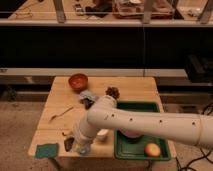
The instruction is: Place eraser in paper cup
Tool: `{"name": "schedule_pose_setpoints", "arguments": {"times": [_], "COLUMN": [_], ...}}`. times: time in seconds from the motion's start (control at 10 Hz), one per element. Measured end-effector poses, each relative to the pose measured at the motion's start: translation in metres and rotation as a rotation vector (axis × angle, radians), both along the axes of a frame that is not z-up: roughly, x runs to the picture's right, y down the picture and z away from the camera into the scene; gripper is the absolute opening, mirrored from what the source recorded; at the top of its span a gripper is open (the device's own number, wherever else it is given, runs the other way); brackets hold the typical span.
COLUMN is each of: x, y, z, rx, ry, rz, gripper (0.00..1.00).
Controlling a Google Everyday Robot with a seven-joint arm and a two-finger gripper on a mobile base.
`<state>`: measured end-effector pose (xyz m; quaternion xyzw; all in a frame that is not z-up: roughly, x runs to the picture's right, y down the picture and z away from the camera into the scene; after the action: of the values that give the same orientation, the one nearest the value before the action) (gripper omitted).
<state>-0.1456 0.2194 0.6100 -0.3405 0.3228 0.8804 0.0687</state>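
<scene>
**Front edge.** End effector (pixel 76 145): low over the near-left corner of the wooden tabletop (pixel 56 127), fingers closed, apparently on the eraser (pixel 68 144), a dark block showing at its left side. Green pad (pixel 46 150): flat, just beside it to the left.

**Next back.** Paper cup (pixel 102 134): small, white, upright, near the end effector on its right, between the white arm (pixel 150 122) and the green tray (pixel 132 154). The tray holds a round fruit (pixel 152 149).

**Risks.**
- The pinch is not clearly seen. A shallow hold could drop the block close to the table edge.
- The eraser looks about as long as the cup is wide. Released flat, it could bridge the rim or tip the light cup.
- The arm could nudge the cup.

**Middle.** Utensil (pixel 61 114), lying alone.

**Far.** Orange-red bowl (pixel 78 81), at the back edge.

**Room.** Speckled floor; dark counter front behind.
</scene>
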Motion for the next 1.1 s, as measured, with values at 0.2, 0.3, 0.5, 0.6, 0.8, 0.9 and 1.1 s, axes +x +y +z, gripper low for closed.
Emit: {"name": "schedule_pose_setpoints", "arguments": {"times": [0.2, 0.3, 0.5, 0.6, 0.8, 0.9, 1.1], "x": [0.007, 0.012, 0.02, 0.022, 0.028, 0.031, 0.038], "y": [-0.039, -0.059, -0.085, -0.09, -0.093, -0.089, -0.079], "z": [-0.03, -0.041, -0.046, -0.045, -0.031, -0.017, 0.012], "rx": [0.015, 0.009, -0.022, -0.039, -0.086, -0.109, -0.132], "ry": [-0.041, -0.07, -0.133, -0.155, -0.206, -0.225, -0.225], "rz": [0.031, 0.058, 0.108, 0.125, 0.168, 0.186, 0.2], "gripper": [0.17, 0.17, 0.17, 0.17, 0.17, 0.17, 0.17]}}
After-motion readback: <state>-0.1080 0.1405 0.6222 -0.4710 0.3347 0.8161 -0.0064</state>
